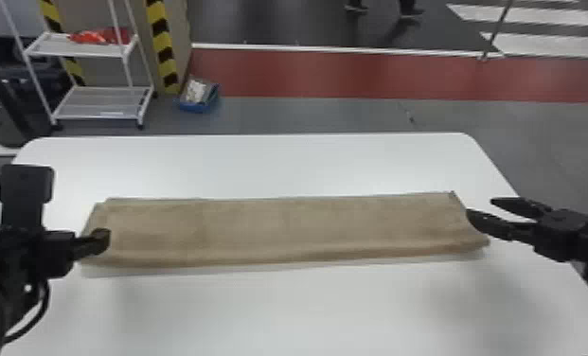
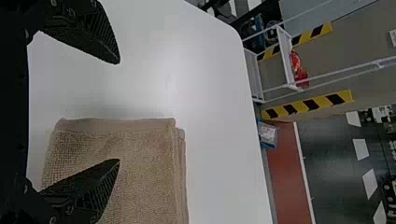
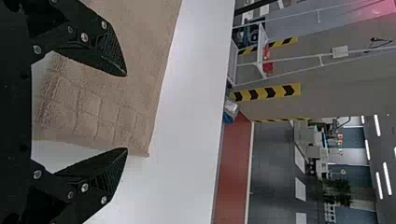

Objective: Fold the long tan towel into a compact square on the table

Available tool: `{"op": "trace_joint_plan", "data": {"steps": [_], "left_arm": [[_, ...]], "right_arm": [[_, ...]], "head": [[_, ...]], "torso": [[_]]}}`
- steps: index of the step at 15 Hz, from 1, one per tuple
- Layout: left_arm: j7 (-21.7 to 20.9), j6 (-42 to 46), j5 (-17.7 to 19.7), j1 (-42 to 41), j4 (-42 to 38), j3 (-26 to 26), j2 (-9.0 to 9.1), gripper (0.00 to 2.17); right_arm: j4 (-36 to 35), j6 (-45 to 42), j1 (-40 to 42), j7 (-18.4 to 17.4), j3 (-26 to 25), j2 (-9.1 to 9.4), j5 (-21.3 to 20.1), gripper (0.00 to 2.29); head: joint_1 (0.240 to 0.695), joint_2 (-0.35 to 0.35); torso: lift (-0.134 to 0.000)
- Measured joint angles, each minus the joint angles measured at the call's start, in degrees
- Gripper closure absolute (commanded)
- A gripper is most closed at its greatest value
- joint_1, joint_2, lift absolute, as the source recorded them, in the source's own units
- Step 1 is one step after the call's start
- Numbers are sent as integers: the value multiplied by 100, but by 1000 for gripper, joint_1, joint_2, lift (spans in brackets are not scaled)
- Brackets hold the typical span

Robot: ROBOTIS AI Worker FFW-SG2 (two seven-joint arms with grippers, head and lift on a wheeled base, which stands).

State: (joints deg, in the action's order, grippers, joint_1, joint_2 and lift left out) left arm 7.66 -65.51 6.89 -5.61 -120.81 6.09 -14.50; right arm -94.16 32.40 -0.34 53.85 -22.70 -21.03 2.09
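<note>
Head cam: I looked forward and down from above, taking in the whole towel (image 1: 283,227) and most of the surface (image 1: 307,161). Both wrist cams sat much closer, facing across the surface into the room, pictures turned sideways. Left covered the towel's left end, right its right end. All three shared the surface's far edge, white rack (image 1: 101,102) and red floor strip (image 1: 307,73).

Towel (image 1: 283,227): cloth, which is looking matt and rough and is showing small loops
Table (image 1: 259,163): is looking smooth and is giving back a soft shine
Fingers (image 2: 91,35): are looking hard and matt, and their inner faces are showing ridges
Screws (image 3: 84,187): are shining like metal
Rack (image 1: 77,51): is looking like painted metal
Dark floor (image 1: 269,26): is looking smooth and glossy
</note>
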Motion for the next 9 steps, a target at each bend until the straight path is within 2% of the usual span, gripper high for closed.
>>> {"op": "trace_joint_plan", "data": {"steps": [2, 3, 4, 5, 6, 9], "left_arm": [[192, 265, 257, -63, 97, 127, 34, 124], [264, 509, 370, -98, 172, 169, 46, 124], [291, 721, 445, -145, 229, 200, 52, 124], [310, 934, 508, -204, 275, 230, 57, 124], [315, 1065, 541, -256, 301, 251, 60, 124], [308, 1165, 584, -351, 343, 314, 62, 124]], "right_arm": [[-211, 2, 8, -111, 371, 130, -3, 485], [-256, 5, -30, -155, 662, 167, -31, 758], [-270, 5, -86, -198, 924, 218, -58, 1322], [-269, 1, -185, -221, 1221, 311, -109, 1764], [-222, -15, -300, -228, 1501, 436, -192, 1997], [159, -524, -515, -269, 2089, 830, -455, 2047]], "head": [[695, -4], [695, 42], [695, 68], [695, 94], [695, 122], [695, 214]], "torso": [[-125], [-125], [-125], [-125], [-125], [-125]]}}
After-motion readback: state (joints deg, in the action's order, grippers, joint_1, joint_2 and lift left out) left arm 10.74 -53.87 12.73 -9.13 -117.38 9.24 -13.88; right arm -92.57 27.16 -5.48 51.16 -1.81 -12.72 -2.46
